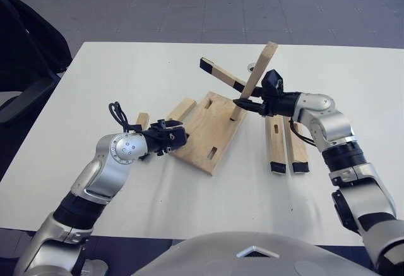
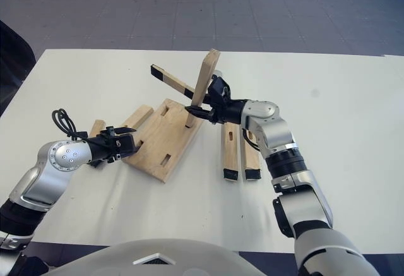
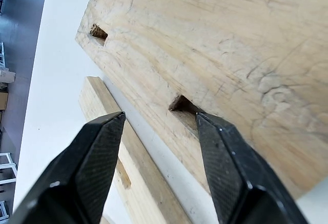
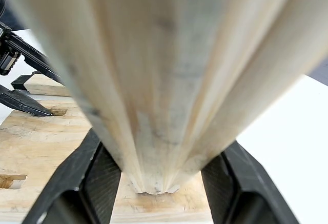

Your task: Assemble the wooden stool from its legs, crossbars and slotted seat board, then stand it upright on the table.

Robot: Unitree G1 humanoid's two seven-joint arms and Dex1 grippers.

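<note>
**Table** (image 1: 126, 67): white top, carrying all the parts.

**Slotted seat board** (image 1: 205, 131): pale wood, near the middle of the table. It lies flat on the table. Rectangular slots show in its upper face.

**Held leg** (image 1: 255, 77): a pale wooden bar, standing steeply and leaning toward the far right. Its lower end meets the seat board near the board's far right corner. Whether it sits in a slot cannot be told.

**Right gripper** (image 1: 247, 103): clamped on the held leg low down, one finger on each side, just above the board.

**Left gripper** (image 1: 175, 132): fingers spread, holding nothing, at the seat board's left edge. In the left wrist view one fingertip lies over the board beside a slot (image 3: 182, 103), the other over the crossbar (image 3: 133, 178) lying alongside the board.

**Black-tipped leg** (image 1: 221, 74): slants behind the held leg, its black end pointing to the table's far edge.

**Two spare legs** (image 1: 275, 143), (image 1: 297, 146): flat on the table just right of the board, side by side, black caps toward the near edge.

**Short wooden piece** (image 1: 143, 120): just beside the left gripper, toward the left edge of the table.
</note>
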